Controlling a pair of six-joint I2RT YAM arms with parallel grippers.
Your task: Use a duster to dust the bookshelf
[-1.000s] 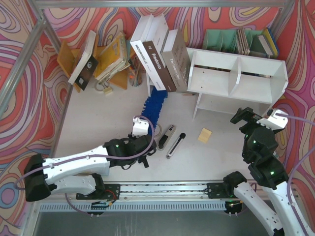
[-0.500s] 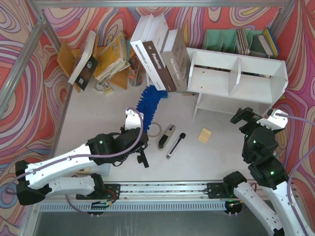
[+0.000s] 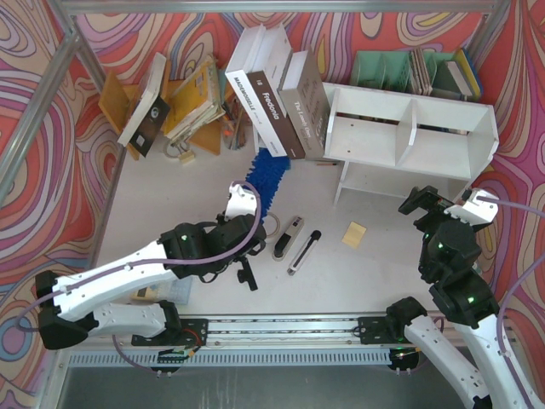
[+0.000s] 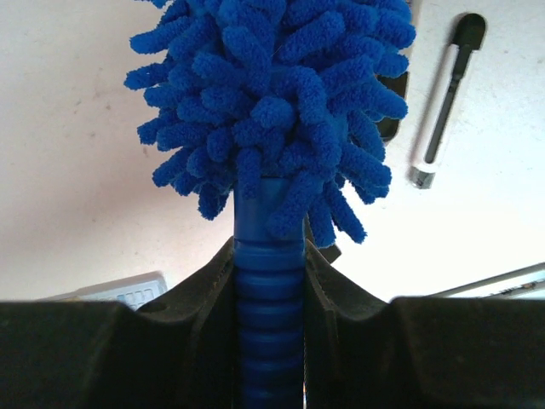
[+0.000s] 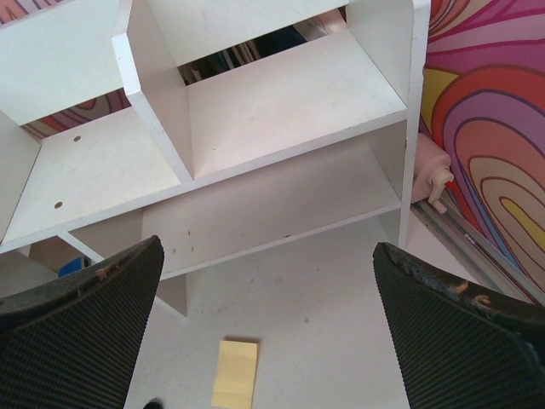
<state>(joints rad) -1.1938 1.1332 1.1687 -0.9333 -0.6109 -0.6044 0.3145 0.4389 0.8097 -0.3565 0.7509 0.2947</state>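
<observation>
Left pincer point(image 4: 269, 294) clamped on the ribbed handle of the blue duster point(image 4: 272, 94). The fluffy head points toward 1 o'clock over the table point(image 3: 170, 187), short of the white bookshelf point(image 3: 443, 149) at 2 o'clock. Right pincer point(image 5: 268, 341) spread wide apart, facing the bookshelf's open compartments.

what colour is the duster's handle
Bright blue. The handle shows best in the left wrist view.

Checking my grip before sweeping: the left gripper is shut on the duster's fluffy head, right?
Not quite. The left gripper is shut on the duster by its ribbed handle, just below the fluffy head. The left wrist view shows it.
</observation>
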